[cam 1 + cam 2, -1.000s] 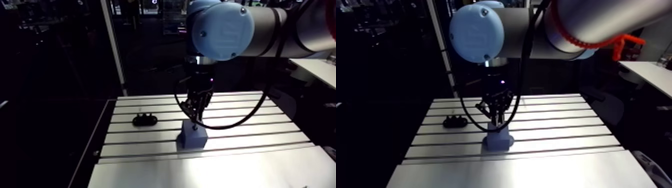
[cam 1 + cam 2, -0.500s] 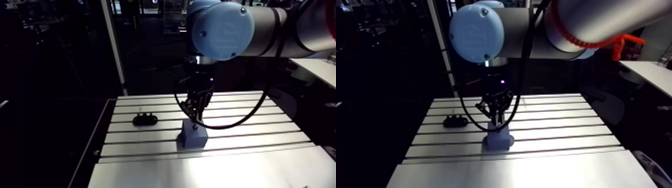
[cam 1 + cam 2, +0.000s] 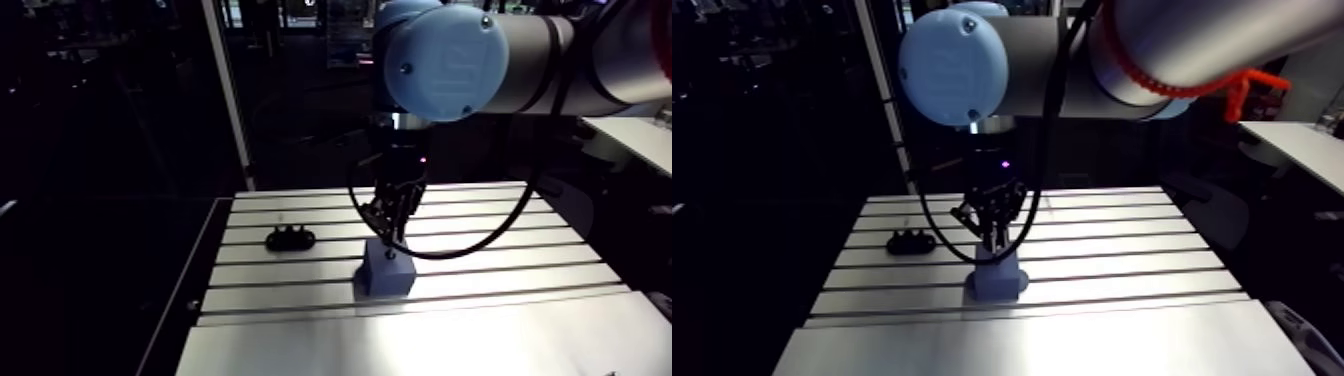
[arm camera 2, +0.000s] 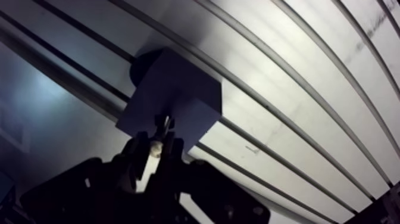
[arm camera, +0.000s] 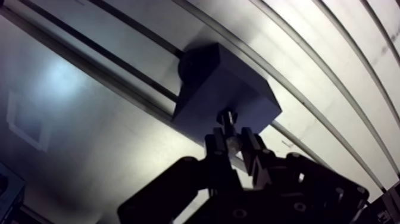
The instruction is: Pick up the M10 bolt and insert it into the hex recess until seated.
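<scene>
A blue-grey block stands on the slotted table near its middle. My gripper hangs straight down over the block's top. In the wrist view the gripper is shut on a small metal bolt. The bolt's tip pokes out past the fingertips and sits at or just above the block's top face. From here the hex recess is hidden, and I cannot tell whether the bolt touches the block.
A small black holder lies on the table to the left of the block. A smooth plate covers the table's front strip. The table's left edge drops off into the dark.
</scene>
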